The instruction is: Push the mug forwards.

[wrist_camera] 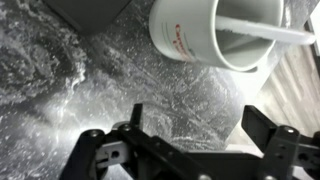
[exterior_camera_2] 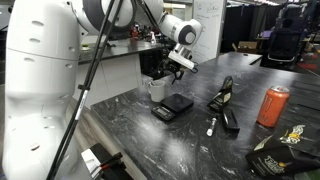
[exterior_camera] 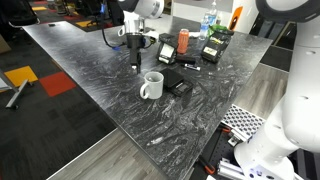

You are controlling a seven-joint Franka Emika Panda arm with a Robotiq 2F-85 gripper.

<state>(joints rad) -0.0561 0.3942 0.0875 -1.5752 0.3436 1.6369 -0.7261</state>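
Observation:
The white mug (exterior_camera: 152, 86) stands upright on the dark marbled table (exterior_camera: 90, 70), its handle on the side toward the table edge. It also shows in an exterior view (exterior_camera_2: 157, 90). In the wrist view the mug (wrist_camera: 205, 35) has red print on its side and a white stick lying inside. My gripper (exterior_camera: 137, 64) hangs just behind the mug, a little above the table. It shows in an exterior view (exterior_camera_2: 168, 70) just behind the mug. In the wrist view the gripper (wrist_camera: 198, 125) is open and empty, and the mug is apart from its fingers.
A flat black device (exterior_camera: 176, 82) lies right next to the mug. An orange-red can (exterior_camera: 183, 40) and dark snack bags (exterior_camera: 215, 45) stand farther back. A pen (exterior_camera_2: 211, 125) and black objects (exterior_camera_2: 222, 98) lie mid-table. The table edge (exterior_camera: 110, 120) is close to the mug.

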